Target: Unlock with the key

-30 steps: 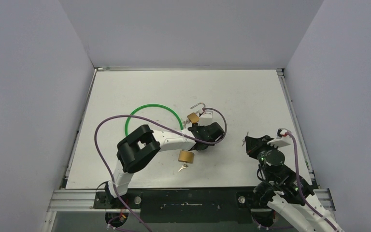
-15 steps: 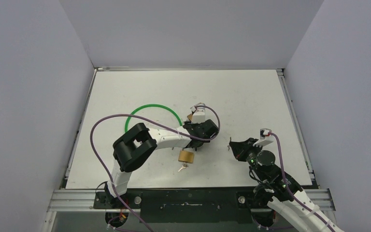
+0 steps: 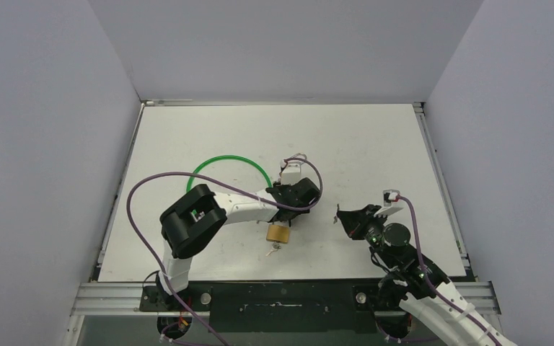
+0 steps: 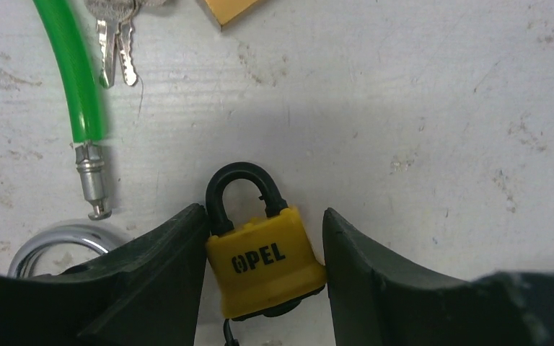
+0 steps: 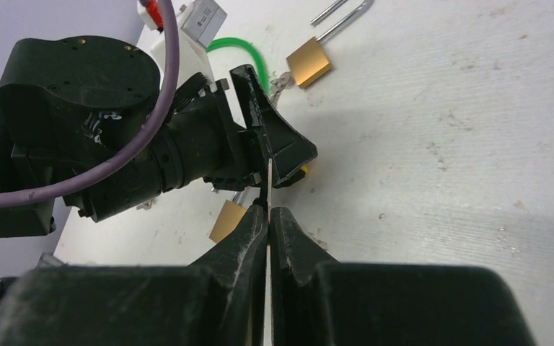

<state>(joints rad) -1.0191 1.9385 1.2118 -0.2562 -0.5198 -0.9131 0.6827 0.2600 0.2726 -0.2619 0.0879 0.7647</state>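
A yellow padlock (image 4: 267,261) marked OPEL, with a black shackle, lies on the table between my left gripper's fingers (image 4: 261,213). Both fingers press its sides. In the top view my left gripper (image 3: 293,196) covers it. A sliver of yellow shows in the right wrist view (image 5: 303,171). My right gripper (image 5: 269,210) is shut on a thin key (image 5: 269,176), seen edge-on and pointing at the left gripper's fingers. In the top view my right gripper (image 3: 346,216) sits a short way right of the left one.
A green cable loop (image 3: 223,167) lies left of the left gripper, its metal end (image 4: 91,180) beside the lock. A brass padlock (image 3: 279,233) with a key (image 3: 273,250) lies just nearer. Another brass padlock (image 5: 309,61) with a long shackle lies farther back. Spare keys (image 4: 115,40) lie by the cable.
My right gripper has moved left with the key, closer to the left gripper. My left gripper has shifted slightly left and now covers the far brass padlock in the top view.
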